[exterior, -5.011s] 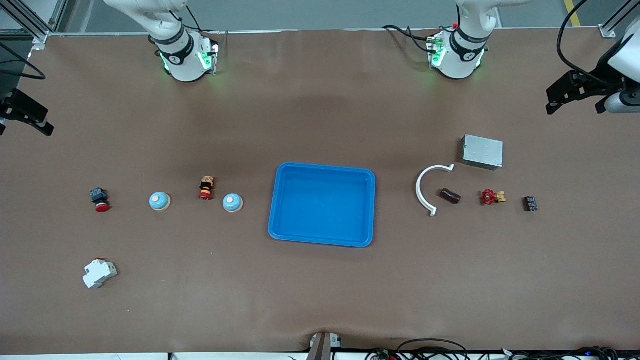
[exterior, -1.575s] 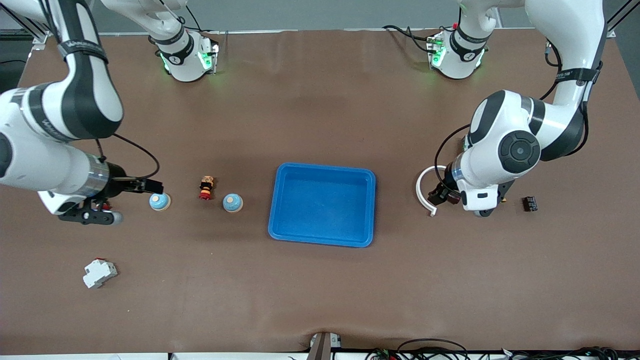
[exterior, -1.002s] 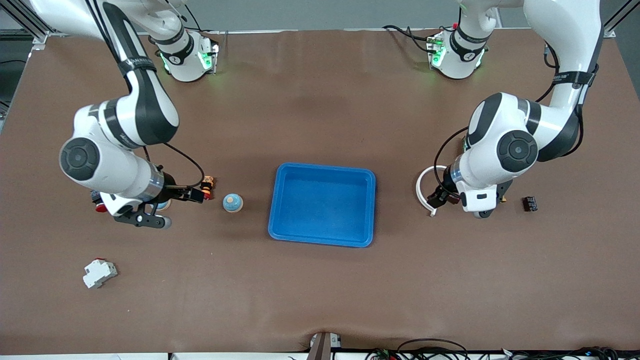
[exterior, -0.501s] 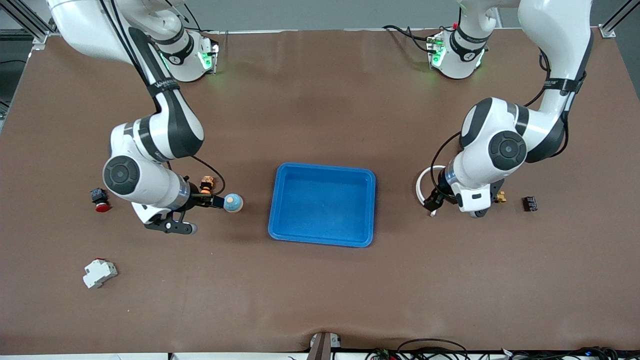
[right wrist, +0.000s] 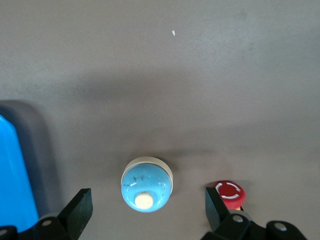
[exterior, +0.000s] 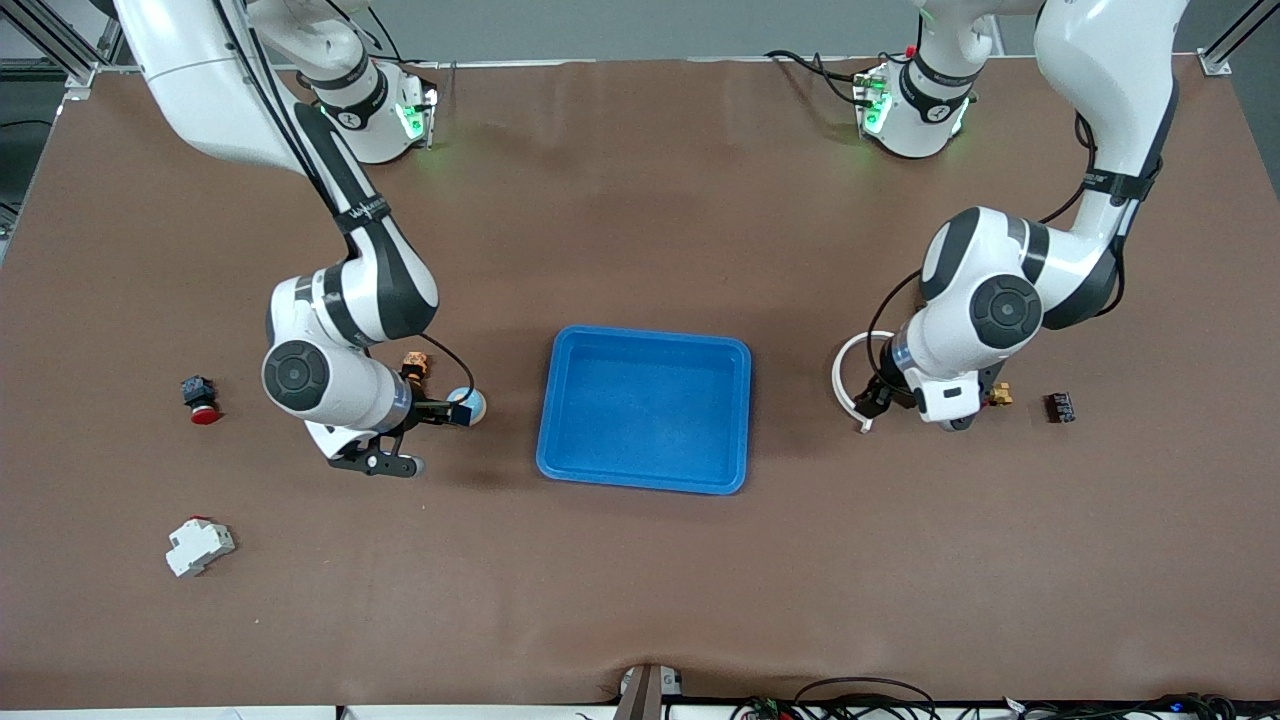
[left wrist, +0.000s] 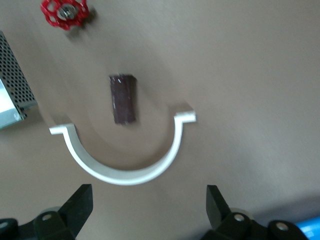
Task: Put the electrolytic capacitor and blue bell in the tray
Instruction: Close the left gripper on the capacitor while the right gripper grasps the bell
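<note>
The blue bell [right wrist: 146, 184], a light-blue dome with a cream knob, sits on the brown mat beside the tray [exterior: 642, 486], toward the right arm's end. My right gripper [right wrist: 148, 210] hangs over it, open, fingers apart on either side and not touching; in the front view the gripper [exterior: 452, 411] meets the bell [exterior: 469, 404]. The electrolytic capacitor [left wrist: 123, 98], a dark brown cylinder, lies inside the curve of a white clip [left wrist: 122, 167]. My left gripper [left wrist: 148, 212] is open over the clip's arc with nothing between its fingers; its hand [exterior: 872, 399] hides the capacitor in the front view.
A red valve [left wrist: 65, 11] and a grey perforated box [left wrist: 12, 90] lie near the capacitor. A small black part [exterior: 1061, 407] lies toward the left arm's end. A red-capped button [right wrist: 229, 191] stands beside the bell. Another red button [exterior: 198, 397] and a white breaker [exterior: 199, 546] lie toward the right arm's end.
My right arm has swept along the mat toward the tray and now hangs over the bell beside it. My left gripper has come in and down over the clip. Both stayed open.
</note>
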Available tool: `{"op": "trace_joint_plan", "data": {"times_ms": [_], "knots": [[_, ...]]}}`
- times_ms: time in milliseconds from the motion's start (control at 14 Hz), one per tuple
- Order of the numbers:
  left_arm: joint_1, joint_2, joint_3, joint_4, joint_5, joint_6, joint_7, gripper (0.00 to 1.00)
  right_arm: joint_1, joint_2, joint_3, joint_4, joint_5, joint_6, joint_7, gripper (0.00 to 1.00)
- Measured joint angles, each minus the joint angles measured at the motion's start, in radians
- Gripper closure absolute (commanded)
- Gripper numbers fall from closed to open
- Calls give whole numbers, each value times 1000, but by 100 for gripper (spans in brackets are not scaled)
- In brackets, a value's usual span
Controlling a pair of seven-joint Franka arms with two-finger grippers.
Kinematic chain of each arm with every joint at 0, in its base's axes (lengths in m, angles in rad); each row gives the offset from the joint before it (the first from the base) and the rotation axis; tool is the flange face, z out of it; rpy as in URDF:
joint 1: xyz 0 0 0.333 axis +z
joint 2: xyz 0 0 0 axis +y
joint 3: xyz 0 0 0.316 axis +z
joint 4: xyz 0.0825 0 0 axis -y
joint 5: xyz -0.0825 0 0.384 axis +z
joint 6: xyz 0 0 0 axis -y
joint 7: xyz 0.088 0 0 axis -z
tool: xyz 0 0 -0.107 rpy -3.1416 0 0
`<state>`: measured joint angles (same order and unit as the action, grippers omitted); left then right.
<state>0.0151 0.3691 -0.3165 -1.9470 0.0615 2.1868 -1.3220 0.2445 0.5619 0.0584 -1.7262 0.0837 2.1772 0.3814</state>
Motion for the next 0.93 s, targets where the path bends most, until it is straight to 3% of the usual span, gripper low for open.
{"op": "trace_joint_plan", "data": {"times_ms": [429, 931], "knots": [[87, 31, 6, -90, 37, 131, 6, 0, 18, 29, 0, -15, 0, 16, 0, 0], [117, 108, 10, -129, 118, 239, 3, 18, 32, 56, 0, -23, 0, 31, 0, 0]]}}
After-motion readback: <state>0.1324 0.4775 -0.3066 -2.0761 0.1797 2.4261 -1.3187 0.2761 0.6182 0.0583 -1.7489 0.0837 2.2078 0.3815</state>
